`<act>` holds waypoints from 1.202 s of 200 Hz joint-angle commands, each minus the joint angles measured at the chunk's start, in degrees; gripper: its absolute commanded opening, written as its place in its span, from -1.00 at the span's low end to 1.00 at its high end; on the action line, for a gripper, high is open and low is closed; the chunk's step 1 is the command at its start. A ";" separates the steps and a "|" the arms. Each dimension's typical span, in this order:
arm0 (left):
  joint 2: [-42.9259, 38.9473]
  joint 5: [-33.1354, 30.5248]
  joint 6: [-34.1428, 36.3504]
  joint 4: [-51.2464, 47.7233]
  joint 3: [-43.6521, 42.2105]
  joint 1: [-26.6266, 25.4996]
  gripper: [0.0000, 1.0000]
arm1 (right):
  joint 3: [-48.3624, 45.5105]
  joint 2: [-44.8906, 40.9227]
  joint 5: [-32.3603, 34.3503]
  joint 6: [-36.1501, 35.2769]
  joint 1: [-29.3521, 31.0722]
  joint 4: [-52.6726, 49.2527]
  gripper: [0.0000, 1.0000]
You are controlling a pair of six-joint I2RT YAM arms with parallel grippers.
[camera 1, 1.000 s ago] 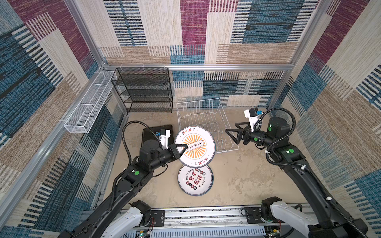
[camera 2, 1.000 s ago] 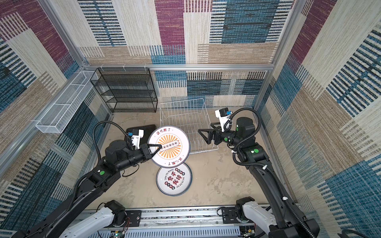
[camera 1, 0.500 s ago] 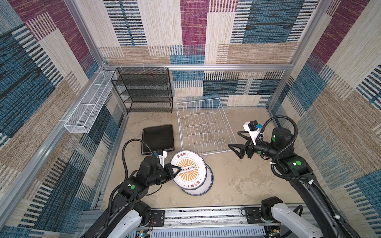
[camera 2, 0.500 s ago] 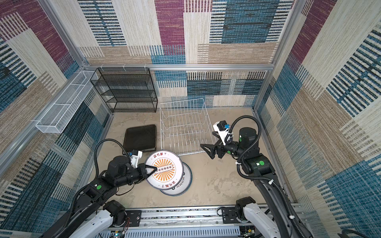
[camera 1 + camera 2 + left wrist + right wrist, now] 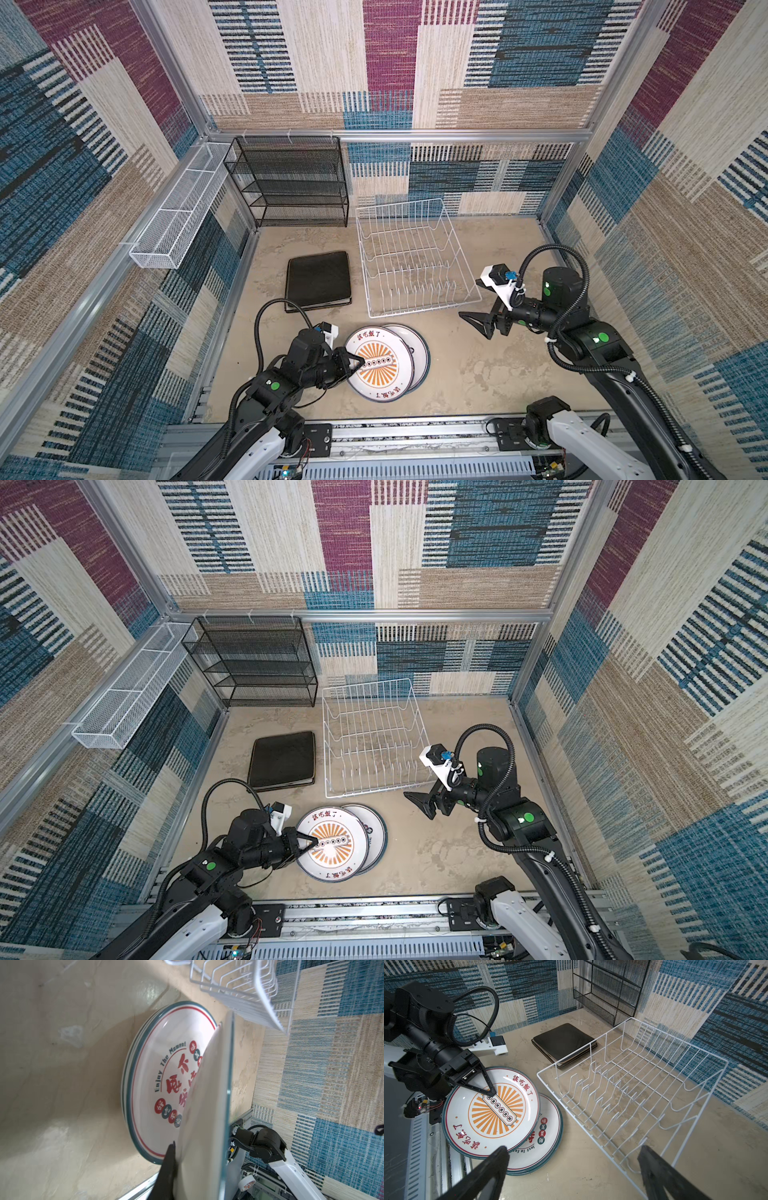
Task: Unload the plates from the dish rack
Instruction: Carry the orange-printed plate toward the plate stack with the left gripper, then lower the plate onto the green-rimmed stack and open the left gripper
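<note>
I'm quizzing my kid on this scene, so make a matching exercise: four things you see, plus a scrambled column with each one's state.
1 dish rack
2 sunburst plate
3 square plates
4 right gripper

A stacked, black backs up
B jaws wide apart
C holds no plates
D pinched by the left gripper

Pairs: 1-C, 2-D, 3-A, 4-B

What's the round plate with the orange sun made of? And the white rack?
The round plate is probably glazed ceramic, though it might be melamine: its white face is glossy and catches bright glints of light. The white rack looks like thin bent metal wire, apparently with a smooth white coating.
</note>
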 commanded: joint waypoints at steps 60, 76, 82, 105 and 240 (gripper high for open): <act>9.78 1.36 -3.80 20.80 -5.05 0.05 -1.00 | -1.08 1.57 3.85 -1.36 2.27 1.05 0.98; 13.04 2.14 -3.68 23.03 -4.82 0.02 -1.00 | -1.10 1.53 3.89 -1.76 2.36 1.25 0.99; 14.30 2.31 -3.40 23.53 -4.44 0.05 -1.00 | -1.10 1.57 3.94 -1.83 2.48 1.26 0.99; 17.79 2.56 -2.35 23.95 -2.67 0.03 -0.81 | -1.16 2.03 4.21 -1.99 2.44 1.37 0.98; 20.27 -3.47 4.46 1.46 8.66 0.08 0.68 | -2.06 3.06 5.02 -2.12 2.52 3.28 0.98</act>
